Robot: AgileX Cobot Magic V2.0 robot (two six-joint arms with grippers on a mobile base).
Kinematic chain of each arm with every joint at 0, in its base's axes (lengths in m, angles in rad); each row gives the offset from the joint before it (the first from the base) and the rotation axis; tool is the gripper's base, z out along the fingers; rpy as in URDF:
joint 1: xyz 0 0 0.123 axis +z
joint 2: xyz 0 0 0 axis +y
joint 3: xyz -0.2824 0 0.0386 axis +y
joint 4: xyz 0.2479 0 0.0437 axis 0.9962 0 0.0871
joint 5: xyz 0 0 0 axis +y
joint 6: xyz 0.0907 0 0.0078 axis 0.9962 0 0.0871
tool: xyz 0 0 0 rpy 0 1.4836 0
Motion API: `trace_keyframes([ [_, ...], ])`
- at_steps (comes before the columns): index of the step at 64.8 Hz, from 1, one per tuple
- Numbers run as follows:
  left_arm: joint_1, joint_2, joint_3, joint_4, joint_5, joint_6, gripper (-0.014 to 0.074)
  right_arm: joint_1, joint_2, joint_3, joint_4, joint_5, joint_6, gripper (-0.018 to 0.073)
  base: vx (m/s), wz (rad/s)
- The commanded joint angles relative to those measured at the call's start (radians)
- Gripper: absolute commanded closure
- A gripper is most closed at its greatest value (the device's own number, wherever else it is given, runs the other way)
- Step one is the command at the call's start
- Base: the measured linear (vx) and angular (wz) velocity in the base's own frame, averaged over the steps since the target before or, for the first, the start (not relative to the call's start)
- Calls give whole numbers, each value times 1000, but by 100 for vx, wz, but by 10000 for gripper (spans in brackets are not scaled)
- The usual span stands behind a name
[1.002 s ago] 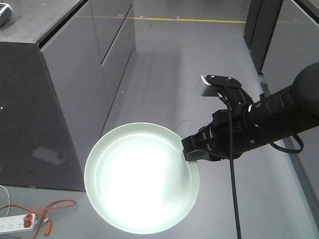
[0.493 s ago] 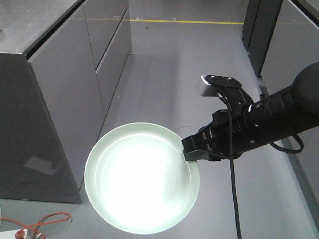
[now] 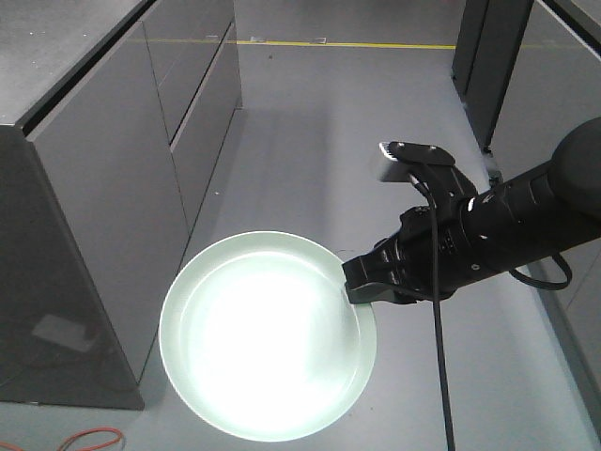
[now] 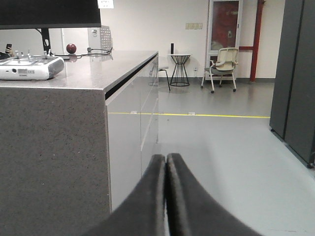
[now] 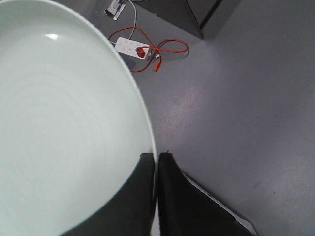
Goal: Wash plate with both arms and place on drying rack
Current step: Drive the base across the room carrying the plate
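So the plate (image 3: 268, 336) is hanging in mid-air over bare floor (image 3: 376, 122), just beside the grey counter (image 3: 94, 188). The only thing carrying it is the right gripper (image 3: 355, 287), clamped on one spot of the rim. On the right wrist cam you can see its fingers (image 5: 140, 196) pinching the raised edge, one lying over the inside face and the other outside it. The left gripper (image 4: 166, 162) is closed on nothing, tips pressed together, pointing down the aisle. My read on the plate: stiff, smooth and glossy, so no give and not much friction, and it'll get worse once it's wet. I can't tell if it's ceramic or plastic, so I'm treating it as breakable over that hard floor. The whole disc is cantilevered off that single pinch, so I'd expect it to want to pivot or slide if I swing fast. The low lip is really the only thing to bite on, so I'd bring the left in on the opposite rim to share the load. The drying rack isn't in any of my views.
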Motion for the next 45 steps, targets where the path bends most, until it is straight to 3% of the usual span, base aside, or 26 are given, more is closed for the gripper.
trace_keyframes([
  [1, -5, -15, -29, -2, -73, -4, 603, -3, -39, -26, 42, -23, -8, 561, 15, -1],
  [45, -5, -15, -29, -2, -73, -4, 603, -3, -39, -26, 42, -23, -8, 561, 16, 0],
])
